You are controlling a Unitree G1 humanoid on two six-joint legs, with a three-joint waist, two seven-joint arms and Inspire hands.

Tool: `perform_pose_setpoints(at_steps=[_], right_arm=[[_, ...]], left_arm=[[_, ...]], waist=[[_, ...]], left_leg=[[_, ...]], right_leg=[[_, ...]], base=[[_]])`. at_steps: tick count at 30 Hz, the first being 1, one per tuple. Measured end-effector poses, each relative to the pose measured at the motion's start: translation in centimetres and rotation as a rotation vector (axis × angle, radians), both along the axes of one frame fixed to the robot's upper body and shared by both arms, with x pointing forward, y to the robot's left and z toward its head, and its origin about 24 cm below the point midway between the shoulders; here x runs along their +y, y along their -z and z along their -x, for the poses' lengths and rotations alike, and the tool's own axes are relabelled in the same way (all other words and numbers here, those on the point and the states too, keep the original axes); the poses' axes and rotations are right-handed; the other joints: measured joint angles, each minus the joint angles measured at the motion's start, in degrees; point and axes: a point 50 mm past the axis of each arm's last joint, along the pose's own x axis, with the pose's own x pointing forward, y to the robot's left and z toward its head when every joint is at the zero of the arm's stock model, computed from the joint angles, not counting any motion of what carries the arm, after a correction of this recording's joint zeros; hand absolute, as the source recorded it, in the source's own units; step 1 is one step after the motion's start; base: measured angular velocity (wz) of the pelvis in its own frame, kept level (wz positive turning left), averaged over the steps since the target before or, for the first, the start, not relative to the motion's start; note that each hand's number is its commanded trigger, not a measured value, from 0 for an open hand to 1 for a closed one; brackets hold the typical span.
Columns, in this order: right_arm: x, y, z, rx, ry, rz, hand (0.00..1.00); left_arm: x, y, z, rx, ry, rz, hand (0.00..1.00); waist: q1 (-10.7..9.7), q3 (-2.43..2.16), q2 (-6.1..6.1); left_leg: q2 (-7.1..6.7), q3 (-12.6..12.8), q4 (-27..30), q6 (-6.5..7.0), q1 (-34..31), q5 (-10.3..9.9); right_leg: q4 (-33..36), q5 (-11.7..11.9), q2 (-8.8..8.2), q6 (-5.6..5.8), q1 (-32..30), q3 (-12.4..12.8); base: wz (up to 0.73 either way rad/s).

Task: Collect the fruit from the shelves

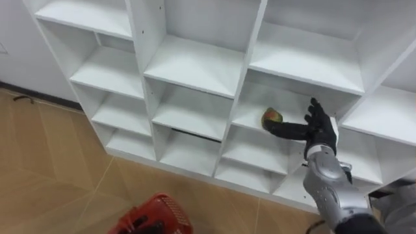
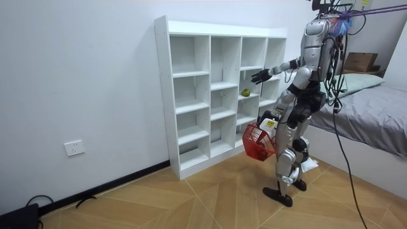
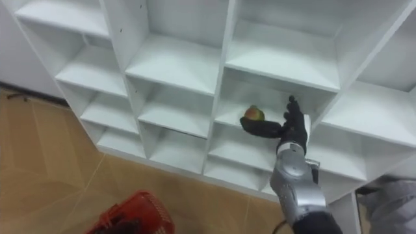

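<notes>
Stands upright on the wooden floor (image 2: 191, 197), facing a tall white closet (image 1: 195, 65) of open compartments set against a white wall. Reaches the right hand (image 1: 321, 133) forward at about chest height, into the third column from the left, second compartment from the top.

There, on the shelf board near its front edge: one small round fruit (image 1: 272, 117), yellow-green with a red patch.

Holds the right hand released, with the thumb stretched out toward the fruit and the fingers pointing forward beside it. Thumb tip right at the fruit's lower left side; cannot tell whether touching or just apart. Grasps nothing with that hand.

Carries a red basket (image 2: 257, 141) low at the left side, clear of the floor, hanging beneath the left hand (image 2: 269, 122) by the hip; that hand is clenched round the handle. Basket rim also at the bottom edge of the eye views, over the floor in front of the closet's lowest row.

In the room view, to the right and behind: a bed (image 2: 375, 114) with a grey cover, and a cardboard box (image 2: 359, 62) beyond it. Low on the wall at the room view's left: a white wall socket (image 2: 74, 147).
</notes>
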Motion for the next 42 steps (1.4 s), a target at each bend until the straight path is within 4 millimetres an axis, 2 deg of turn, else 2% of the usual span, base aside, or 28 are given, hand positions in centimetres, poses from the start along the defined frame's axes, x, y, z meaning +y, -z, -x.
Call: perform_pose_setpoints(at_steps=[2,7,8,12,16,20,24,27,42], right_arm=[[-0.5,-0.4,-0.9,0.017,0.042,0.042,0.00],[-1.2,-0.4,-1.4,0.057,0.080,0.135,0.00],[-1.4,-0.4,-1.4,0.058,0.093,0.152,0.00],[-2.4,-0.8,-1.7,0.073,0.130,0.214,0.00],[-3.4,-2.1,-2.6,0.043,0.167,0.234,0.00],[-3.8,-3.8,-3.7,-0.006,0.202,0.258,0.00],[-4.1,-3.5,-3.5,0.008,0.208,0.277,0.00],[-4.1,-3.5,-3.5,0.005,0.210,0.278,0.00],[-4.3,-3.5,-3.4,0.002,0.215,0.285,0.00]], left_arm=[[0.1,-0.2,-0.8,-0.011,0.017,-0.020,1.00],[0.2,-0.3,-1.5,-0.022,0.016,-0.028,1.00],[0.2,-0.4,-1.9,-0.030,0.019,-0.029,1.00],[0.4,-0.6,-2.7,-0.045,0.024,-0.033,1.00],[0.7,-0.7,-3.1,-0.077,0.021,-0.035,1.00],[0.6,-1.0,-3.9,-0.092,0.014,-0.024,1.00],[0.2,-1.4,-4.7,-0.109,0.034,-0.029,1.00],[0.3,-1.4,-5.0,-0.115,0.016,-0.029,1.00],[-0.2,-1.6,-5.3,-0.131,0.028,-0.023,1.00]], waist=[[0.8,0.25,-0.72],[1.2,0.45,-0.98],[1.9,0.53,-1.00],[2.4,1.36,-1.61],[2.8,2.16,-2.47],[3.1,2.27,-2.67],[4.4,2.58,-2.73],[4.4,3.15,-2.89],[4.9,3.26,-2.79]], left_leg=[[0.10,-0.6,0.9,-0.01,-2.3,0.0],[0.11,-1.5,1.8,-0.02,-5.9,0.0],[0.15,-1.5,2.0,-0.01,-6.9,0.0],[0.17,-1.9,2.3,-0.06,-9.4,0.2],[0.27,-1.9,2.1,-0.06,-11.3,0.3],[0.32,-1.7,2.6,-0.08,-13.9,0.3],[0.28,-1.3,2.6,-0.07,-14.2,0.3],[0.28,-1.3,2.6,-0.07,-14.6,0.3],[0.26,-1.3,2.7,0.00,-15.5,0.3]], right_leg=[[0.0,0.3,0.08,-0.15,-1.7,-0.7],[0.0,0.5,0.04,-0.28,-4.3,-1.9],[0.0,0.7,0.05,-0.38,-5.3,-1.9],[0.3,0.8,0.08,-0.47,-7.6,-2.1],[0.7,0.8,0.06,-0.49,-9.8,-2.2],[0.8,0.8,0.06,-0.54,-12.4,-2.2],[0.8,0.8,0.00,-0.53,-12.9,-1.4],[0.8,0.8,0.00,-0.53,-13.3,-1.2],[1.9,0.8,-0.14,-0.54,-14.7,-1.0]], base=[[0.15],[0.12],[-0.03],[0.01],[0.00],[0.00],[-0.06],[0.00],[0.00]])
